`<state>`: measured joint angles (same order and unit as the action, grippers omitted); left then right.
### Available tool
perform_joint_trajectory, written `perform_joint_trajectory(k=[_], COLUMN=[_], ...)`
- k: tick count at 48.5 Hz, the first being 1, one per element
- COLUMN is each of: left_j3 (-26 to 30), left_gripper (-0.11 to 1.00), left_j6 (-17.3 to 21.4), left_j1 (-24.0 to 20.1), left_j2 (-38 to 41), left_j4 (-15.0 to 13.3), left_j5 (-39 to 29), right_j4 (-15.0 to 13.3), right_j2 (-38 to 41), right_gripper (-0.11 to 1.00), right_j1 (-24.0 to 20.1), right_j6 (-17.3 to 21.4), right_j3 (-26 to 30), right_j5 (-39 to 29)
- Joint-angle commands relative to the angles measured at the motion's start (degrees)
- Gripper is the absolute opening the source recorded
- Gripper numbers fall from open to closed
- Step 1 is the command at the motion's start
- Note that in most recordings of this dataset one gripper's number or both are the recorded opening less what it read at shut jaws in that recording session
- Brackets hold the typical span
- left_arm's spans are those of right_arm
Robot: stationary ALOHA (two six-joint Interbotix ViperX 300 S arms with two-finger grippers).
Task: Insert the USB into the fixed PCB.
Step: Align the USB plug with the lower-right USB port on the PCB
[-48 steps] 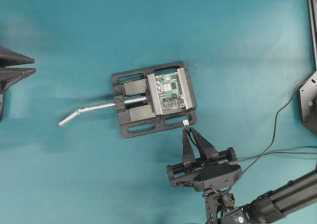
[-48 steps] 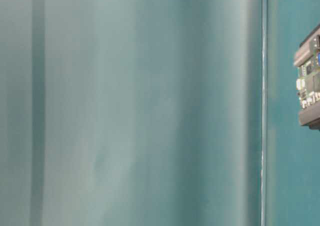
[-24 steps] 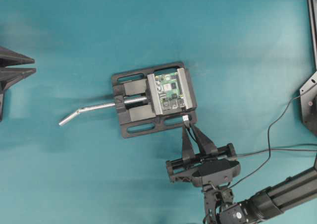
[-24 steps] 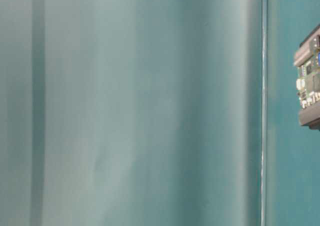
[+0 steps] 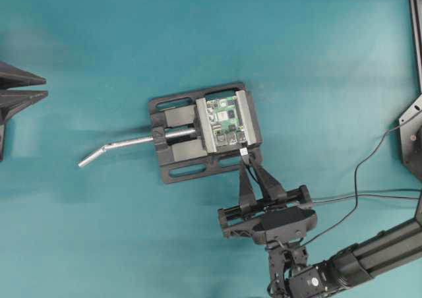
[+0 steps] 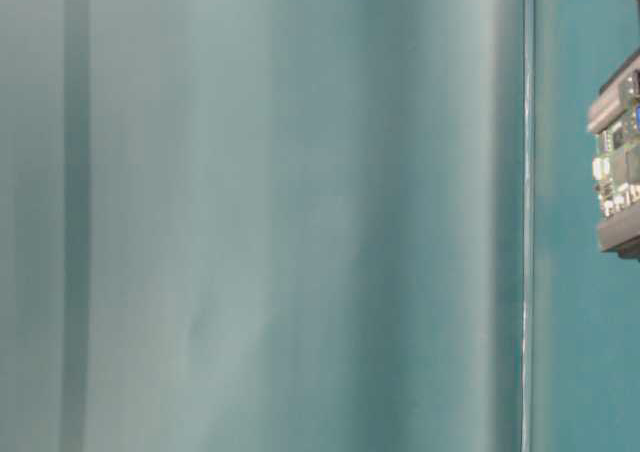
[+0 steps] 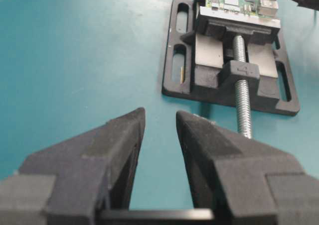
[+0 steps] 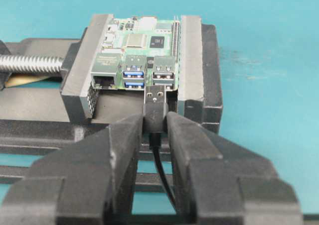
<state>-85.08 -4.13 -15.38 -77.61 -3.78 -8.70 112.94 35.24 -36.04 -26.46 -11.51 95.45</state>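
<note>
Overhead, the USB [image 5: 244,152] is being pinched by the right gripper [image 5: 247,168] at the fixed PCB [image 5: 226,121] in the vise [image 5: 177,154]. Wrist-side, its tip is being held just before a port, while the left gripper [image 7: 159,130] is being kept spread.

Count on the teal table: one black bench vise [image 5: 198,143] with one bent silver screw handle [image 5: 119,146]; one small green rectangular circuit board [image 8: 142,41] clamped in it, showing three front ports, one silver and two stacked USB pairs; one black USB plug with silver tip [image 8: 155,103]; two black robot grippers [image 8: 152,128] [image 7: 159,123].
</note>
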Motion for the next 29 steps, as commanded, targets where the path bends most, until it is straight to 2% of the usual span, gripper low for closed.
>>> perform_joint_trajectory(k=[1, 29], left_j3=[1.58, 1.58], left_gripper=[0.35, 0.35], left_j6=[-0.09, -0.09], left_j1=[0.00, 0.00], left_j2=[0.44, 0.53], left_j4=[0.09, 0.18], left_j5=[0.26, 0.26], right_j4=[-0.62, -0.53], right_j2=[-2.64, -2.64], right_gripper=[0.21, 0.22], right_j1=[0.18, 1.05], right_j6=[0.00, 0.00], right_j3=[0.09, -0.26], right_j5=[0.26, -0.35])
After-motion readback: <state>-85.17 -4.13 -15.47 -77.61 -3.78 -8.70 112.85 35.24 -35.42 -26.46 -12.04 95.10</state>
